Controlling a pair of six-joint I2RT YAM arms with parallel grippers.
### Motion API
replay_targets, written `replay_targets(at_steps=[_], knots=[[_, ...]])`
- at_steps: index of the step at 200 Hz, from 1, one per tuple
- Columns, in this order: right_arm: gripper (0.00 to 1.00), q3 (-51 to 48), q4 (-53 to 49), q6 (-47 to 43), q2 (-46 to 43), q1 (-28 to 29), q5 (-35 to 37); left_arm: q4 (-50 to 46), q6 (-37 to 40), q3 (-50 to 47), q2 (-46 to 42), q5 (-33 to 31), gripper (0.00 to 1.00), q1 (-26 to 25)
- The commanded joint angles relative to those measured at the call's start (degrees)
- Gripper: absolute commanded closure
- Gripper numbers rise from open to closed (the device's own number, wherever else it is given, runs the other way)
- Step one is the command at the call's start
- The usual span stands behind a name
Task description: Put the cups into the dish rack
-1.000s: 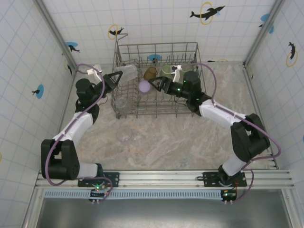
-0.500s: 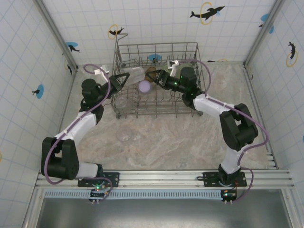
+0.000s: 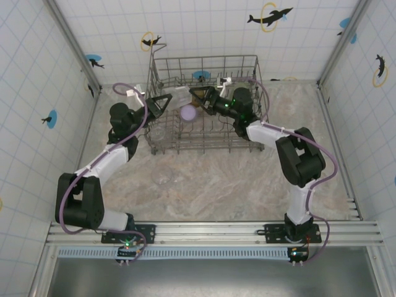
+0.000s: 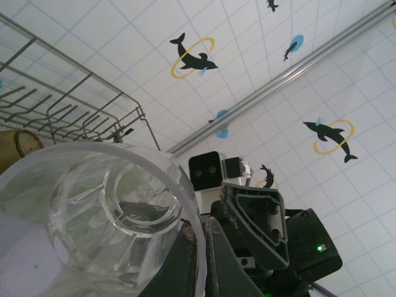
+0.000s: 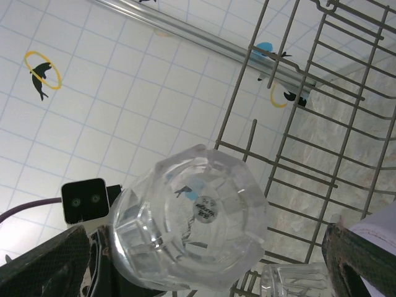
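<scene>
One clear cup (image 3: 177, 97) settles the next move, as we read it. The left gripper (image 3: 167, 101) is pinched shut on the cup's rim wall and holds it in the air above the far-left part of the dish rack (image 3: 204, 58). The cup lies on its side with its long axis running left to right: the mouth points at the left gripper, the faceted base at the right gripper (image 3: 196, 98). That gripper sits just to the cup's right, jaws spread wide and holding nothing. In the right wrist view the base faces us squarely. A lilac cup (image 3: 188, 112) sits in the rack just nearer than the held cup. We judge the right gripper could close on the base end-on, or the left could tip the cup down onto the tines.
</scene>
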Motion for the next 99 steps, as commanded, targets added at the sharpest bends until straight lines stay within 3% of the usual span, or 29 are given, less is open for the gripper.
replay_targets(at_steps=[1, 99], knots=[[0.01, 3.2, 5.1, 3.4, 1.7, 0.2, -0.2, 5.8, -0.9, 1.0, 0.6, 1.1, 1.00, -0.6], [0.01, 6.1, 10.4, 9.6, 6.1, 2.0, -0.6, 8.9, -2.3, 0.6, 2.5, 1.5, 1.00, -1.5]])
